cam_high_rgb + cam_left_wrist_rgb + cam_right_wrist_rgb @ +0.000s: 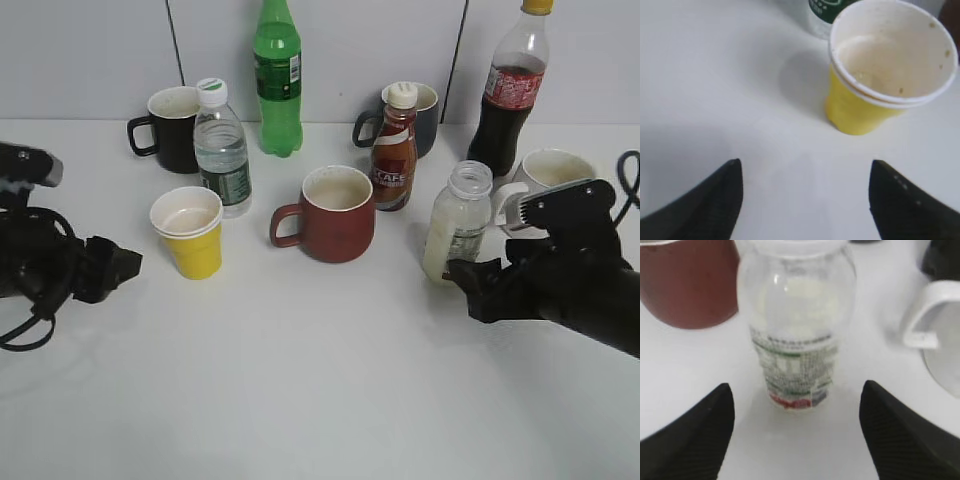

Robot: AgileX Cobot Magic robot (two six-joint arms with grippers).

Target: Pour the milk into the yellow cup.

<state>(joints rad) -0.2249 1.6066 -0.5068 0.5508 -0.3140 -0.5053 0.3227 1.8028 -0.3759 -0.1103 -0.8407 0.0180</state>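
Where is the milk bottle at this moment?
In the exterior view the milk bottle stands upright on the table's right side, just ahead of the open right claw, between the coffee bottle and the white mug.

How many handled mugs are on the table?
4: a black mug back left, a dark blue mug behind the coffee bottle, a dark red mug centre, a white mug behind the right gripper.

On the worktop point(300, 380), the paper cup point(188, 232) stands at nine o'clock of the handled mug point(333, 214), the milk bottle point(459, 222) at three o'clock.
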